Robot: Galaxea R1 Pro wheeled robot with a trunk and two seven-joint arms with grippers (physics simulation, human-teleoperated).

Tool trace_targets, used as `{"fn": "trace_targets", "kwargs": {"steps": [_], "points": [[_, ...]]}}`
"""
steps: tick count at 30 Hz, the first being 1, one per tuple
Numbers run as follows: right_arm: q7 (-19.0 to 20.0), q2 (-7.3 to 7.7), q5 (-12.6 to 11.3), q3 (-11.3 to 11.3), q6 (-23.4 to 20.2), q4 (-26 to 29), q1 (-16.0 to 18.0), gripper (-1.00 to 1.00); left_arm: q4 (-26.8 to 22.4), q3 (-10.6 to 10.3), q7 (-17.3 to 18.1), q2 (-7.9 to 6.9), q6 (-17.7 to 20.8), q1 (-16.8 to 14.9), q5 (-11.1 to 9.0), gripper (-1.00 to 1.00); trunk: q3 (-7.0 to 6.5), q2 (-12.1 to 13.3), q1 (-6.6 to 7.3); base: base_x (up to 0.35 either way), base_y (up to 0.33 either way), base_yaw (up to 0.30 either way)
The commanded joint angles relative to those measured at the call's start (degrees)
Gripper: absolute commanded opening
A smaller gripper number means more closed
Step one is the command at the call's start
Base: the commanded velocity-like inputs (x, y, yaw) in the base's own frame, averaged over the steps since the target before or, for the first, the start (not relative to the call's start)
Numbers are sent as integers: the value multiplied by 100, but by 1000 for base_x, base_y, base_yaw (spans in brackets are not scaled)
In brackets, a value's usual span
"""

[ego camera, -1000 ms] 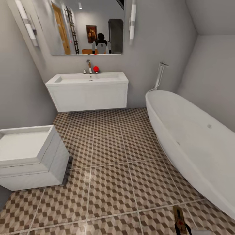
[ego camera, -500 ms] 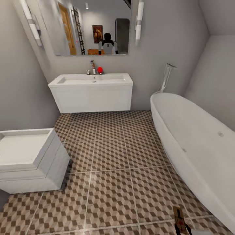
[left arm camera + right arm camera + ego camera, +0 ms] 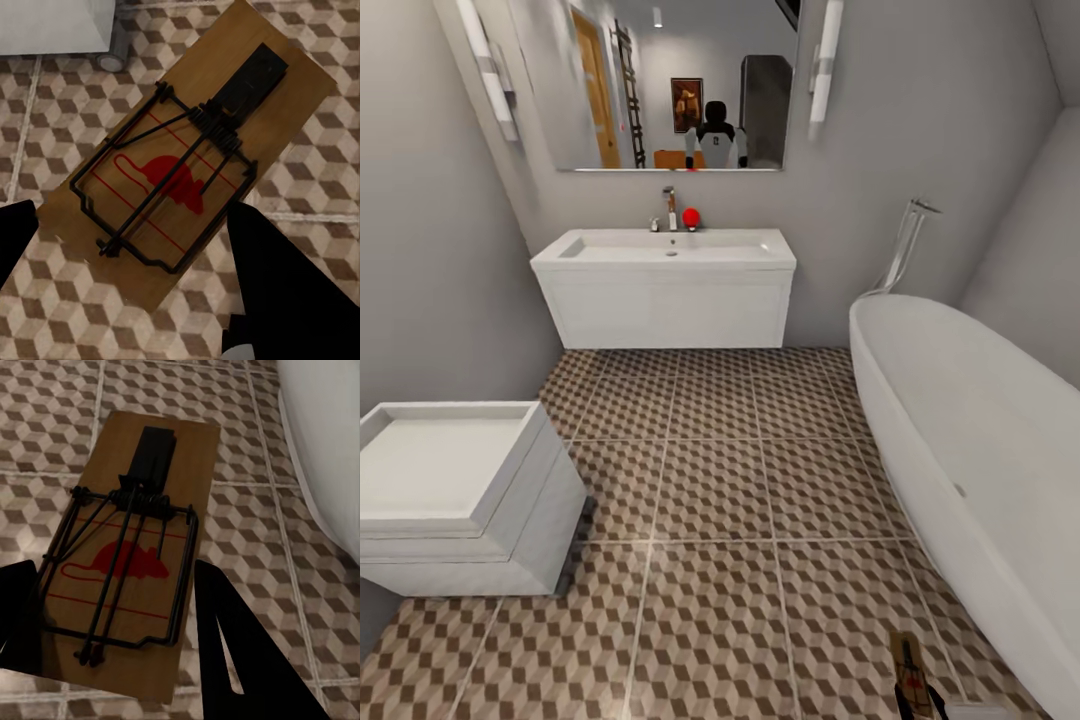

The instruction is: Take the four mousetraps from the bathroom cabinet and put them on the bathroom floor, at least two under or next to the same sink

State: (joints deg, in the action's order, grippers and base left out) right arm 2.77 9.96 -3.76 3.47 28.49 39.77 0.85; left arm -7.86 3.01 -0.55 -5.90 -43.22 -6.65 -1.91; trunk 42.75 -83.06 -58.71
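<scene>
On the far wall of the bathroom, under a wide mirror (image 3: 678,85), hangs the white rectangular sink (image 3: 665,285) with a chrome tap (image 3: 670,208) and a small red ball (image 3: 691,215) beside it. The floor of brown, beige and grey cube-patterned tiles (image 3: 720,490) runs from beneath the sink toward the camera. A white square cabinet (image 3: 455,495) stands at the left and a white rounded bathtub (image 3: 980,470) lines the right side.

In the left wrist view, the left gripper (image 3: 131,251) holds a flat brown wooden mousetrap with black wire parts and a red mouse print (image 3: 187,150); its 2 dark fingers (image 3: 277,285) stand on either side of the plate's near end, closed onto its edges, with the tiled floor (image 3: 315,187) below and a white unit with a small castor beyond.

In the right wrist view, the right gripper (image 3: 112,630) likewise grips a second wooden mousetrap (image 3: 142,547) between its 2 black fingers (image 3: 240,660), above the floor, with the bathtub's white wall (image 3: 322,442) near. That trap's end also shows at the bottom edge of the head view (image 3: 913,675), well apart from the sink.
</scene>
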Motion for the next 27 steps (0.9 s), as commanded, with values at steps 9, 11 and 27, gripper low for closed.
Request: {"fn": "trace_targets", "kwargs": {"steps": [9, 11, 27], "points": [[57, -1, -63, 5, 17, -4, 3, -100, 4, 15, 11, 4, -14, -3, -2, -100, 4, -2, -2, 232, 0, 1], [57, -2, -63, 5, 17, -2, 3, -100, 4, 15, 11, 2, -17, -3, -2, -100, 4, -2, -2, 248, 0, 0], [57, -1, -63, 5, 17, -4, 3, -100, 4, 15, 11, 2, -16, -3, -2, -100, 4, -2, -2, 289, 0, 0]]}}
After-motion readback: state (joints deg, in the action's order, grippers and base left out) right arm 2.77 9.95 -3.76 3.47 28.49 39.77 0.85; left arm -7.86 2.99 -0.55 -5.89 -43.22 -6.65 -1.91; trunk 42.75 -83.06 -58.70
